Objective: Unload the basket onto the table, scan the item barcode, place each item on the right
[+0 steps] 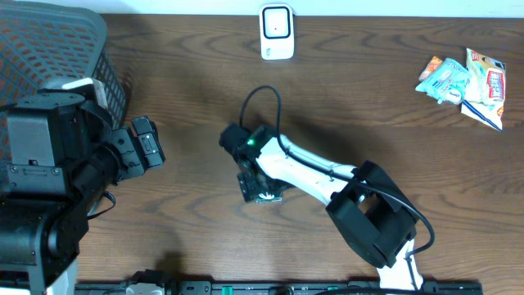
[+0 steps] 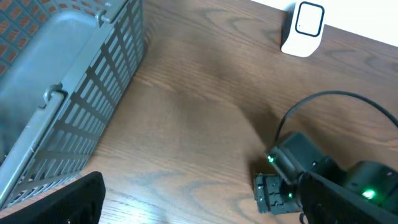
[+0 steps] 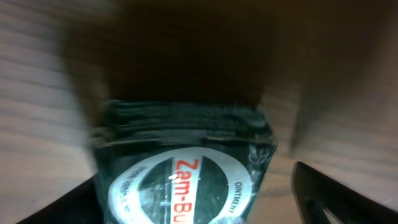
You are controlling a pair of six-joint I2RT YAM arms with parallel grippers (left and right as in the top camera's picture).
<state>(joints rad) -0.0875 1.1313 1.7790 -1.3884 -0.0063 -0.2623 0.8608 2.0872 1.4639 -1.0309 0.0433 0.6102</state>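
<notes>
One wooden table (image 1: 188, 90). One grey mesh basket (image 1: 110, 78). One white scanner (image 1: 277, 32). One dark green ointment packet (image 3: 186, 180) with a white oval label. One heap of bright snack packets (image 1: 463, 82), at least three, overlapping too much for a firm count. Two robot arms: one left arm (image 1: 49, 164), one right arm (image 1: 315, 174). Two grippers, one per arm: left gripper (image 1: 149, 146), right gripper (image 1: 260, 187). One black cable (image 1: 262, 94), looped above the right arm. Two small green lights (image 2: 272, 160) on the right arm, counted in the left wrist view
</notes>
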